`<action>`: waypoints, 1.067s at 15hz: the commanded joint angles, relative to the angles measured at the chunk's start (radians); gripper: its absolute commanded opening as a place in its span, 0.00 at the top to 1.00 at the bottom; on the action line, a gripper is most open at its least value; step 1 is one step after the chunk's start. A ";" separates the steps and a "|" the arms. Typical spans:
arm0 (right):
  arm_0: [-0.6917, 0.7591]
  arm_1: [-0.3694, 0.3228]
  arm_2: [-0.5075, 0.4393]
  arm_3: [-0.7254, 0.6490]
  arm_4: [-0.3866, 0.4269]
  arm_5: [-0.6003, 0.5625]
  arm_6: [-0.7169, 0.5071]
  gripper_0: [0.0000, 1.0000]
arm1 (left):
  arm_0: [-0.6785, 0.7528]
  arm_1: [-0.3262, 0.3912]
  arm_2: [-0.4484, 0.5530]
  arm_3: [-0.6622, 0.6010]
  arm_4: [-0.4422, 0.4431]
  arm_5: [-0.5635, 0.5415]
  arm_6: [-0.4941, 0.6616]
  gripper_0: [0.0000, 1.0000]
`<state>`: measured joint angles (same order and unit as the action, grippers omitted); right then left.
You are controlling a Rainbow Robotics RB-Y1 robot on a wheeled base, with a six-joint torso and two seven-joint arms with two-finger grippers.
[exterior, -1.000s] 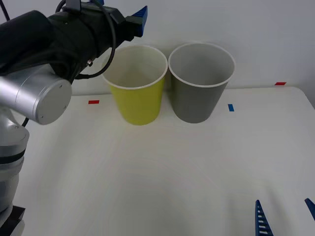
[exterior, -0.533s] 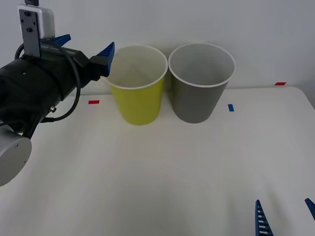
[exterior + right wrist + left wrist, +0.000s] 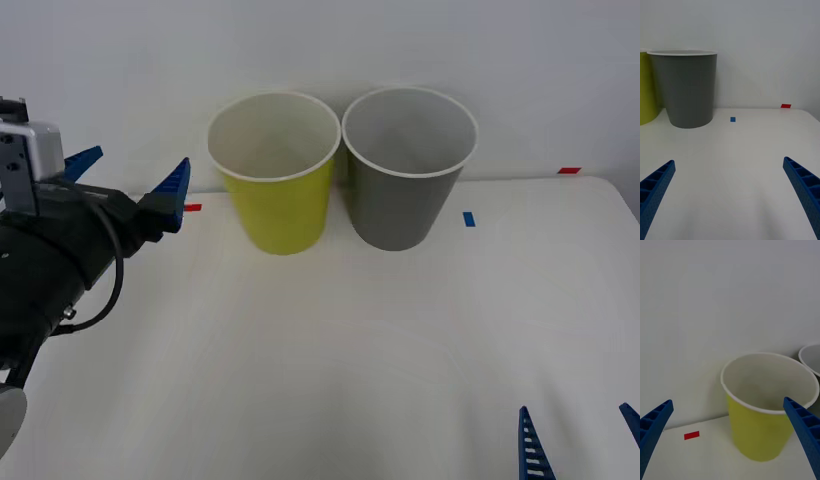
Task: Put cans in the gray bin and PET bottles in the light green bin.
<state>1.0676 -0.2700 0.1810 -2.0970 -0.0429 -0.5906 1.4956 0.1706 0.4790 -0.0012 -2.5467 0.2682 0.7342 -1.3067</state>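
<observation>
The light green bin point(image 3: 276, 172) stands at the back of the table, touching the gray bin point(image 3: 408, 166) on its right. Both also show in the wrist views: the light green bin point(image 3: 765, 405) from the left arm, the gray bin point(image 3: 685, 87) from the right arm. My left gripper point(image 3: 128, 181) is open and holds nothing, raised over the table's left side, left of the light green bin. My right gripper point(image 3: 578, 430) is open low at the front right, with nothing between its fingers. The cans and PET bottles are out of view.
Small red tape marks point(image 3: 190, 207) point(image 3: 569, 170) and a blue one point(image 3: 468, 218) lie on the white table point(image 3: 330, 350). A pale wall stands right behind the bins.
My left arm has drawn back from above the light green bin's rim, moving left and toward the front, gripper still open. The right gripper and both bins have not moved.
</observation>
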 commanded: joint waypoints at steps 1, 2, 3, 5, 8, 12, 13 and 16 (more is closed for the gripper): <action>0.000 0.000 0.000 0.000 0.000 0.000 0.000 0.00 | 0.130 0.021 0.012 0.000 -0.021 -0.130 0.012 0.00; 0.000 0.000 0.000 0.000 0.000 0.000 0.000 0.00 | 0.184 0.020 0.013 0.003 -0.027 -0.190 0.014 0.00; 0.000 0.000 0.000 0.000 0.000 0.000 0.000 0.00 | 0.230 0.015 0.013 0.006 -0.030 -0.236 0.014 0.00; 0.000 0.000 0.000 0.000 0.000 0.000 0.000 0.00 | 0.288 -0.005 0.012 0.008 -0.032 -0.274 0.015 0.00; 0.000 0.000 0.000 0.000 0.000 0.000 0.000 0.00 | 0.345 -0.050 0.013 0.011 -0.030 -0.289 0.012 0.00; 0.000 0.000 0.000 0.000 0.000 0.000 0.000 0.00 | 0.420 -0.109 0.020 -0.001 -0.029 -0.322 0.001 0.00; 0.000 0.000 0.000 0.000 0.000 0.000 0.000 0.00 | 0.441 -0.105 0.023 0.006 -0.011 -0.354 -0.005 0.00; 0.000 0.000 0.000 0.000 0.000 0.000 0.000 0.00 | 0.506 -0.099 0.021 0.095 0.082 -0.575 -0.131 0.00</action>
<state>1.0676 -0.2700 0.1810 -2.0969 -0.0429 -0.5906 1.4956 0.6422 0.3771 0.0207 -2.4983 0.3074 0.2430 -1.3653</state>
